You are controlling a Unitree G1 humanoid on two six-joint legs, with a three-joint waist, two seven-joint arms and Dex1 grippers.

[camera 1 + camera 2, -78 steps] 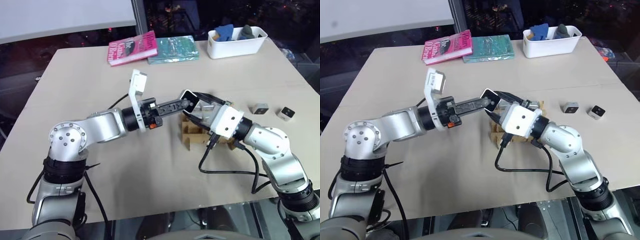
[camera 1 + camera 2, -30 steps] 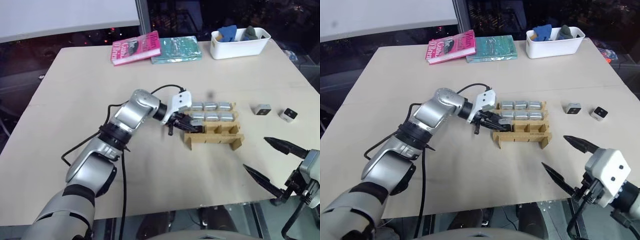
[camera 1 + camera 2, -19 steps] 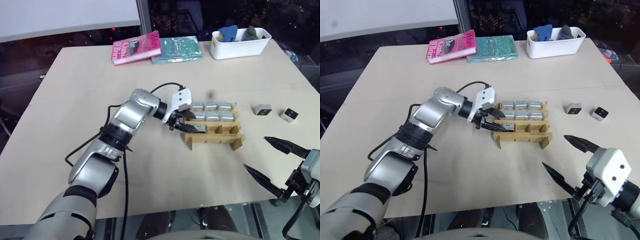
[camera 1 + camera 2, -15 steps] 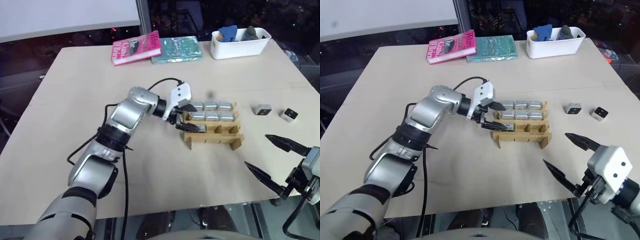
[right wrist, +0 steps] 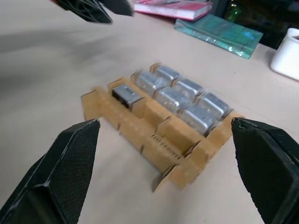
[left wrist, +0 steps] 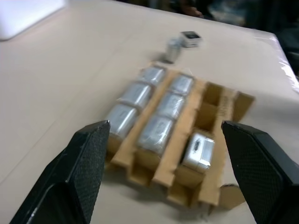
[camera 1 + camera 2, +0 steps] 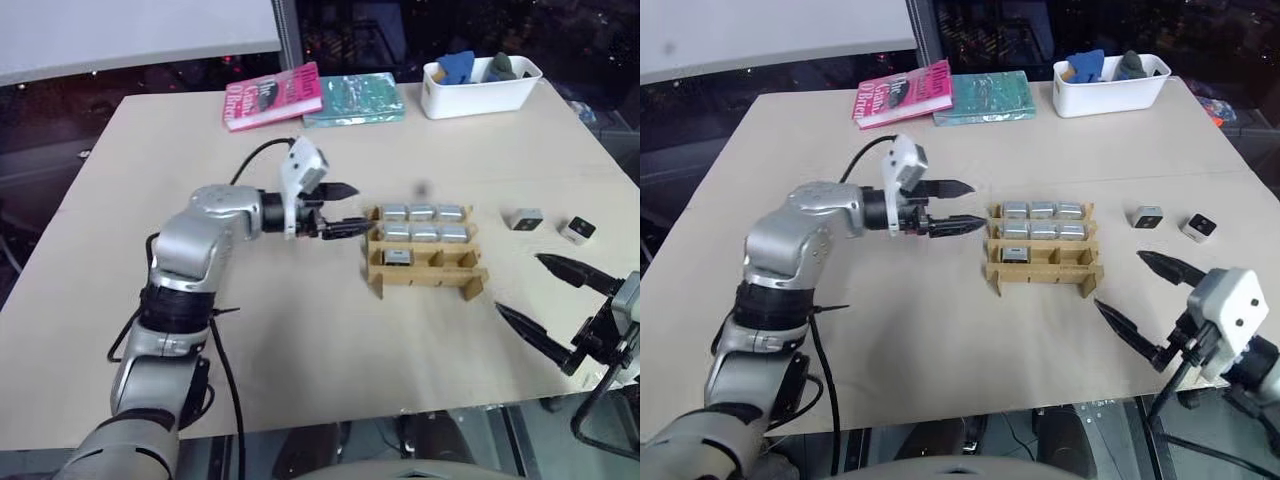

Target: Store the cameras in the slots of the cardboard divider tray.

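My left claw (image 7: 340, 209) hangs spread and empty just beside the left end of the cardboard divider tray (image 7: 425, 270), which holds seven cameras (image 7: 424, 222) mid-surface. Two loose cameras (image 7: 548, 224) lie toward the surface's right edge. My right claw (image 7: 550, 300), spread wide, sits near that front-right corner.

A pale beige table (image 7: 300, 340) is filling the foreground, its far edge meeting dark glazing that is reflecting scattered lights. A white panel (image 7: 130, 30) is standing beyond the far left corner.
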